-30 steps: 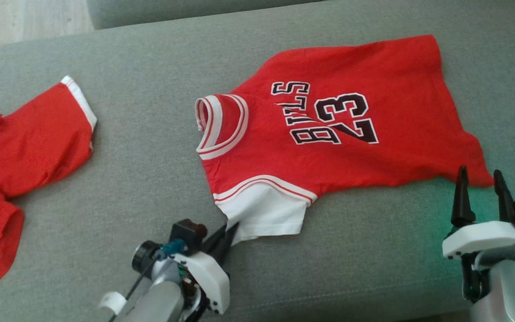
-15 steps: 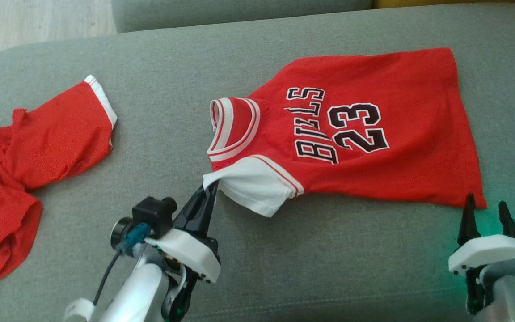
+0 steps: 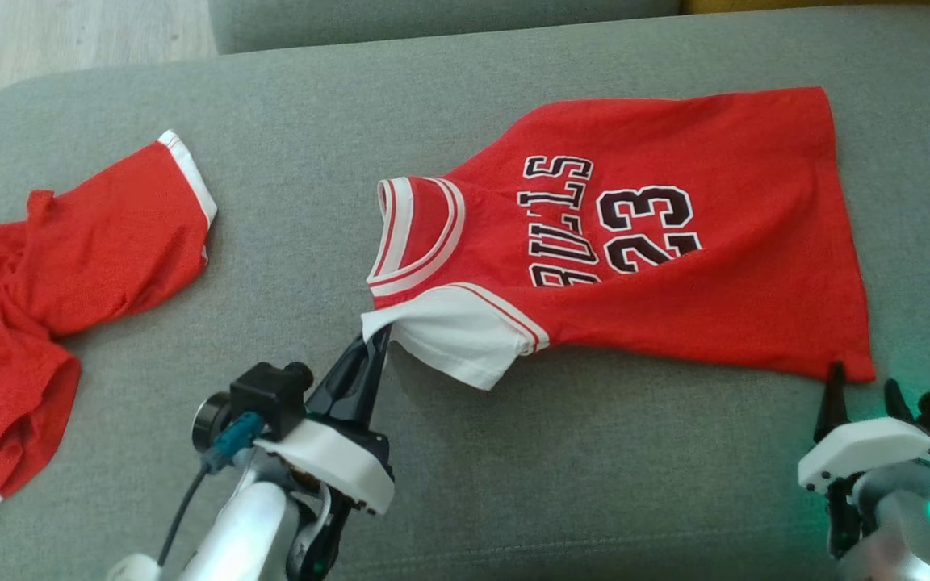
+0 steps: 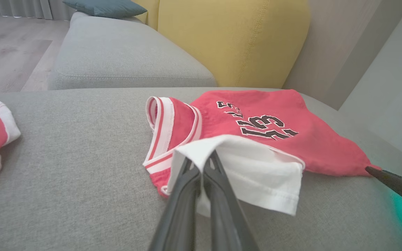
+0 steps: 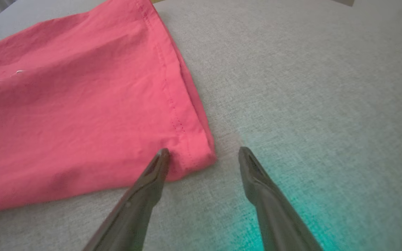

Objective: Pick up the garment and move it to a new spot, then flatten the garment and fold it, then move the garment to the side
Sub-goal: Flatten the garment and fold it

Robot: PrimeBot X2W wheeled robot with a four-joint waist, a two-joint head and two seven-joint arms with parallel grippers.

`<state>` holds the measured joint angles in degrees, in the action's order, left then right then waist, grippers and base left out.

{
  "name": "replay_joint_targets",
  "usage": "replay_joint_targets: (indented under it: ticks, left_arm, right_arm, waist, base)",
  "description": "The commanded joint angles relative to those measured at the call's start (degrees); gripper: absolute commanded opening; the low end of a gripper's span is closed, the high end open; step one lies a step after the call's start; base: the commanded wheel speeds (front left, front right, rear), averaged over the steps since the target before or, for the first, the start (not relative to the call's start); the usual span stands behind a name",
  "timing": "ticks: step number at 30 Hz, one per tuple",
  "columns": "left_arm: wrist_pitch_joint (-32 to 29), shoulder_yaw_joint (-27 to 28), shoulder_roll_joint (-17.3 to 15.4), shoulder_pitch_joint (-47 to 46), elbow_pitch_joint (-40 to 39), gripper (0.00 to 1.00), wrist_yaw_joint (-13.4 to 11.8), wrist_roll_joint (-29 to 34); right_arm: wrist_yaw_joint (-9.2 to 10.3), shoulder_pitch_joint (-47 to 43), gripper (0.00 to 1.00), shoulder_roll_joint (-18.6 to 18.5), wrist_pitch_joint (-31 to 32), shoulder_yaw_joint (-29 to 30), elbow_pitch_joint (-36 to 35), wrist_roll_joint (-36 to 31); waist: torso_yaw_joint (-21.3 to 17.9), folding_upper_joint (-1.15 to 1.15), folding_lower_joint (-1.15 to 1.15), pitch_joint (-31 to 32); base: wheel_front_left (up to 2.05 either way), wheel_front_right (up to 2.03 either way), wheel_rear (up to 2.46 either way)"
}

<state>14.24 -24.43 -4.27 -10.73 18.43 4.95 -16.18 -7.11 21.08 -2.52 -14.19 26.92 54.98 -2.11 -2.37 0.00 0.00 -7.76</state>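
My left claw (image 3: 376,339) is pinched tight on the white sleeve (image 3: 457,343) of the red Bulls 23 jersey (image 3: 715,298), with the sleeve edge lifted off the grey sofa cushion (image 3: 594,484). My right claw (image 3: 863,378) is spread wide, fingertips either side of the jersey's near hem corner. Plenty of bare cushion between the jersey and the red shorts (image 3: 69,266) over on my left

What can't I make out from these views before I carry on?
Jersey lettering, head view: lower part hidden by a fold.
Left gripper bite on white sleeve, left wrist view: depth hidden by the draped cloth.
Right gripper, right wrist view: hem contact unclear.
Other red garment, head view: cut off by left edge.
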Motion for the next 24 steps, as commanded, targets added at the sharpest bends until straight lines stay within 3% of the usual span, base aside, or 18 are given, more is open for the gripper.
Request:
replay_joint_targets:
  ticks: [1, 8, 9, 10, 17, 24]
  left_arm:
    - [0.7, 2.7, -0.1, -1.4, -2.3, 0.00, 0.1, 0.6]
    - [0.8, 4.1, 0.2, -1.7, -3.6, 0.00, 0.3, 1.4]
    - [0.8, 4.4, 0.3, -1.8, -4.0, 0.00, 0.4, 1.6]
    - [0.8, 4.6, 0.3, -1.9, -4.1, 0.00, 0.4, 1.7]
    - [0.8, 6.2, 0.7, -2.0, -5.1, 0.00, 0.6, 1.9]
    - [0.8, 8.1, 1.0, -2.0, -6.2, 0.00, 0.4, 1.6]
  right_arm:
    - [-0.37, 2.3, 1.00, -0.4, -0.8, -0.9, -0.3, -0.6]
    - [-0.37, 4.2, 1.00, -0.4, -0.8, -0.5, 1.3, 0.4]
    - [-0.37, 4.5, 0.36, -0.4, -0.8, -0.9, 1.5, 0.8]
    - [-0.37, 4.7, 0.00, -0.4, -0.8, -1.2, 1.8, 1.3]
    - [-0.37, 5.3, 0.00, -0.4, -0.8, -5.0, 0.5, 5.5]
    - [-0.37, 4.4, 0.00, -0.4, -0.8, -9.2, -5.5, 8.2]
  waist:
    - [0.1, 0.00, 0.00, -0.1]
    - [0.3, 0.00, 0.00, -0.9]
    - [0.3, 0.00, 0.00, -1.2]
    - [0.3, 0.00, 0.00, -1.3]
    - [0.2, 0.00, 0.00, -1.0]
    - [0.1, 0.00, 0.00, 1.0]
  base:
    - [0.00, 0.00, 0.00]
    - [0.00, 0.00, 0.00]
    - [0.00, 0.00, 0.00]
    - [0.00, 0.00, 0.00]
    - [0.00, 0.00, 0.00]
    - [0.00, 0.00, 0.00]
